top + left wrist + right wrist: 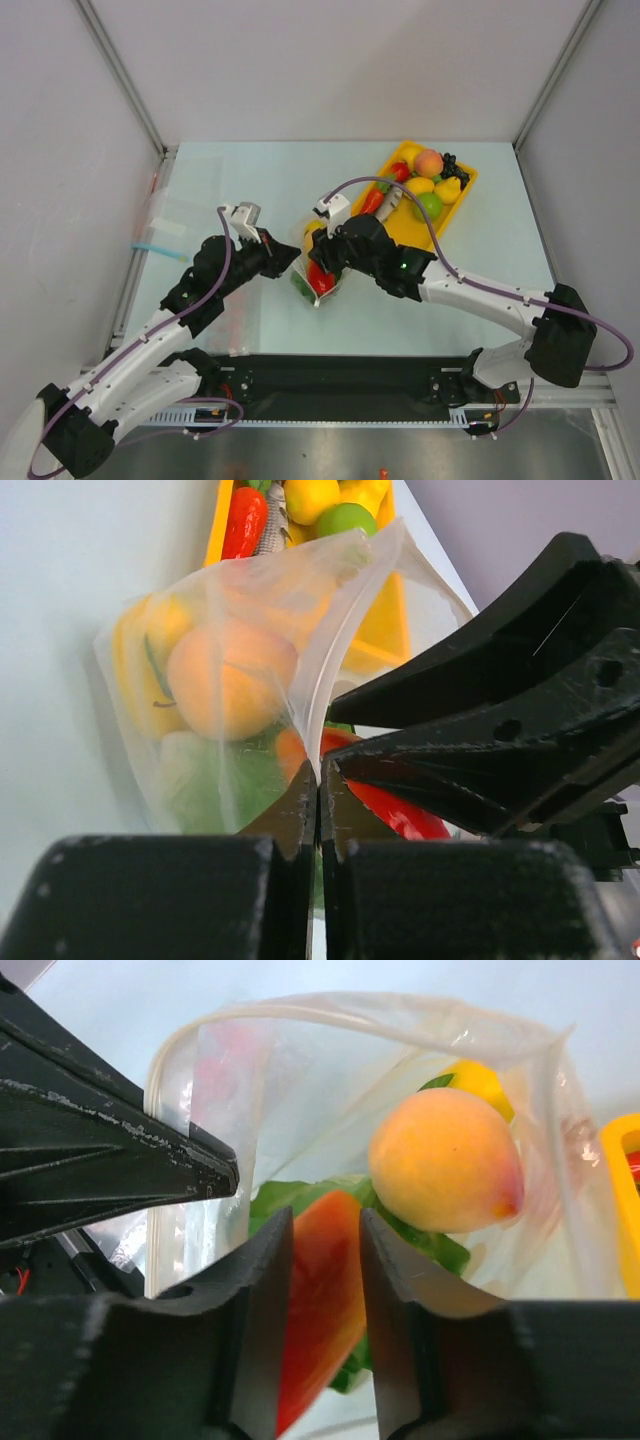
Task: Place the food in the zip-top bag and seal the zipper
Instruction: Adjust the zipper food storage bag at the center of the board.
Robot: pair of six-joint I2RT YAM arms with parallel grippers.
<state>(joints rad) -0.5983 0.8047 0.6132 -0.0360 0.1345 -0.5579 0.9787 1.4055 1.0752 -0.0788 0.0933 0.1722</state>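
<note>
Pinching the bag [250,600] rim: left end effector [318,785] pressed together, mouth open. Right end effector [325,1230] is releasing the mango [325,1300], long axis pointing down into that mouth, beside the peach [445,1160]. Bag sits mid-worktop [250,170], right arm nearer.

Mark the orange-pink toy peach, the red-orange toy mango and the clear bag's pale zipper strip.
Orange-pink toy peach [445,1160]: right wrist view, middle of its rounded side.
Red-orange toy mango [322,1280]: right wrist view, its broad front face.
Pale zipper strip [300,1005]: right wrist view, top of its arc.
</note>
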